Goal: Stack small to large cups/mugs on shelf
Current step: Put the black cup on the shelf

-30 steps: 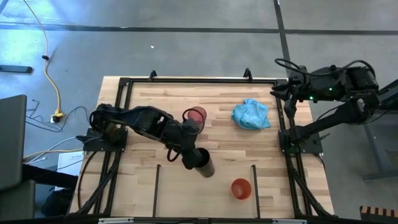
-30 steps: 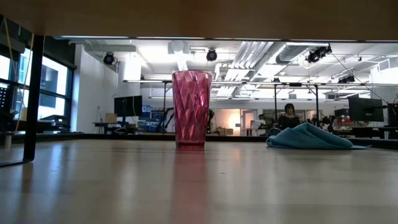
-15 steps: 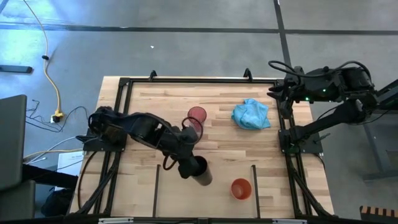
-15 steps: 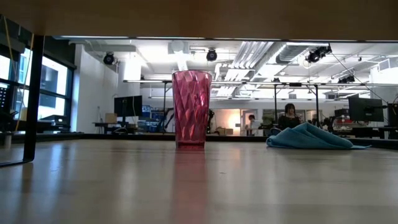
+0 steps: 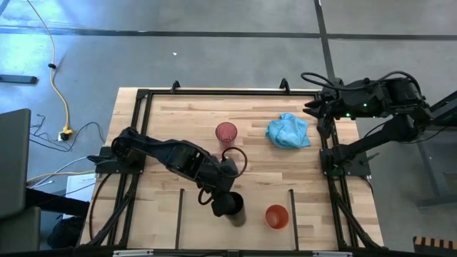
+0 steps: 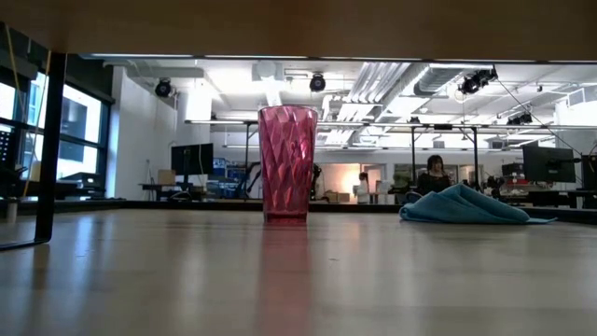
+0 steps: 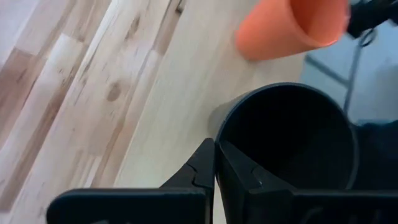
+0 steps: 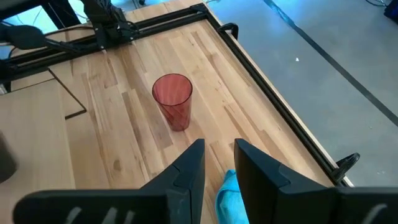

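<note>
From where I stand, the left end effector [image 5: 223, 200] sits low at about six o'clock on the surface [image 5: 164, 128], its fingers pinched tight on the rim of the black cup [image 5: 232, 207], one finger inside and one outside. That cup stands upright in the middle bay of the shelf [image 5: 189, 214], between the two thin black bars. The orange cup [image 5: 276, 216] lies just toward three o'clock from it, near but not touching, mouth up, so the left arm is plainly the nearer one for any nesting. The red-pink cup [image 5: 226, 133] stands upright, well apart, toward twelve o'clock. Past the blue cloth [image 5: 288, 131], the right end effector [image 5: 312, 108] waits at two o'clock with fingers slightly parted, holding nothing. The arm hides much of the black cup's wall from above.
</note>
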